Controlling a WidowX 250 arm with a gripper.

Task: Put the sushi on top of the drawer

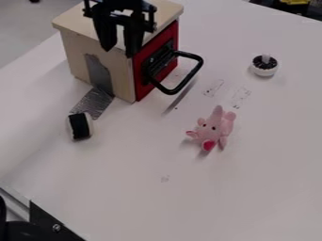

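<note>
A smooth white bench [252, 188] spreads under everything, with faint dark line marks and a few specks on its surface. Grey floor [22, 42] lies beyond its edge at the upper left. At the lower left, a black corner plate with a bolt [50, 226] sits at the bench's edge.

The pale wooden drawer box with a red front and a looped black handle [113, 66] stands upright on the bench. A strip of silver tape [91, 102] runs from its side down onto the bench. The small white sushi roll with a black band [80, 126] lies on its side on the bench, near the end of the tape and apart from the box. A pink plush toy [215, 129] lies well apart from the roll, and a small round white piece with a dark top and a pale peg [265, 65] rests farther back.

The black hand [120, 52] hangs over the box, its two fingers apart with a gap between them. It hides part of the wooden top, and the view's top edge cuts off the arm above it. A yellow-and-black object [295, 4] at the upper right and a black rounded shape [19, 231] at the lower left are also cut off; I cannot tell what either is.
</note>
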